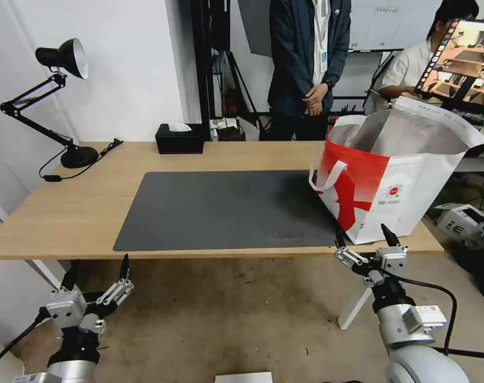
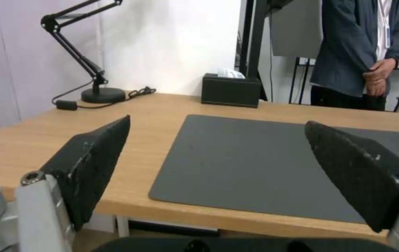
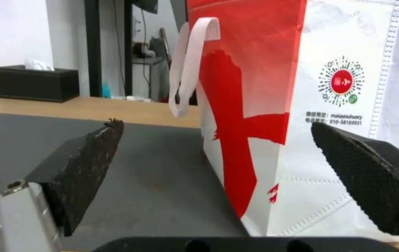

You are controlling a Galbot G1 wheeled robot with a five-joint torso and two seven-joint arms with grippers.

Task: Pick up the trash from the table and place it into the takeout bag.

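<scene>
Head view: the takeout bag (image 1: 399,175) stands at the bench's (image 1: 66,213) right end, partly on the dark mat (image 1: 226,210). Both end effectors, left (image 1: 98,271) and right (image 1: 363,240), are held above table height at the near edge with fingers spread, holding nothing.

Left wrist view: spread fingers (image 2: 94,164) face the mat (image 2: 255,164).

Right wrist view: parted fingers (image 3: 87,164) face the bag (image 3: 274,105).

Takeout bag (image 1: 407,197) stands on the table's (image 1: 66,218) right end (tissue box (image 1: 180,139) behind).

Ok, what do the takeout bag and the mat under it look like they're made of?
Takeout bag: probably non-woven fabric, matte, with stitched seams and a crinkly silver foil lining. Mat: dark grey, flat, matte, perhaps rubber or faux leather; the look leaves it open.
</scene>
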